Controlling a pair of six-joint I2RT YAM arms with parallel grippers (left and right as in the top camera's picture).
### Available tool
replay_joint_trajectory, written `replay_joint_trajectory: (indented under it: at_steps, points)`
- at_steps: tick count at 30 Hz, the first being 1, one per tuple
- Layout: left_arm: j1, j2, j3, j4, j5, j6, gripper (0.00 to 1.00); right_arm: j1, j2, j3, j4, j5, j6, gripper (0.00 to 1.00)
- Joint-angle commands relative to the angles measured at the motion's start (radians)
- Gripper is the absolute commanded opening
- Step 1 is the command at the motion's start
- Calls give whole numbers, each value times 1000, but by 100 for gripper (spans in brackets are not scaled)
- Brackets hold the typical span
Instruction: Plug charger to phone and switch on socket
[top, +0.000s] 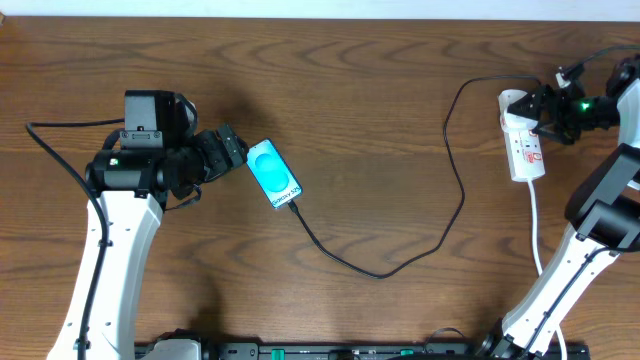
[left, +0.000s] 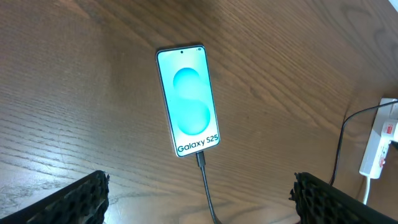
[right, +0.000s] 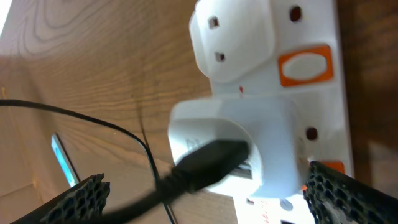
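Left jaws stand wide apart and hold nothing, hovering just left of the phone (top: 274, 173), which lies flat on the bench (top: 350, 70) with its cyan screen lit. The charger (right: 205, 160) is plugged into the phone's lower end and trails across the wood to a white adapter (right: 249, 143) in the socket (top: 527, 150). Right jaws, also wide and empty, hang over that socket

Room around the phone (top: 274, 172)
Bare bench (top: 350, 60) beyond it; the charger (top: 380, 275) (thin, black) loops across the bench to its right.
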Motion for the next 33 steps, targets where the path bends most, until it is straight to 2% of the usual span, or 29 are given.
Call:
replay_joint_trajectory:
  at_steps: [1, 33]
  points:
    - [4, 3, 9, -3, -14, 2, 95, 44, 22, -6, -2, 1, 18, 99]
    - [4, 3, 9, -3, -13, 2, 95, -29, 22, -6, -26, 16, 43, 99]
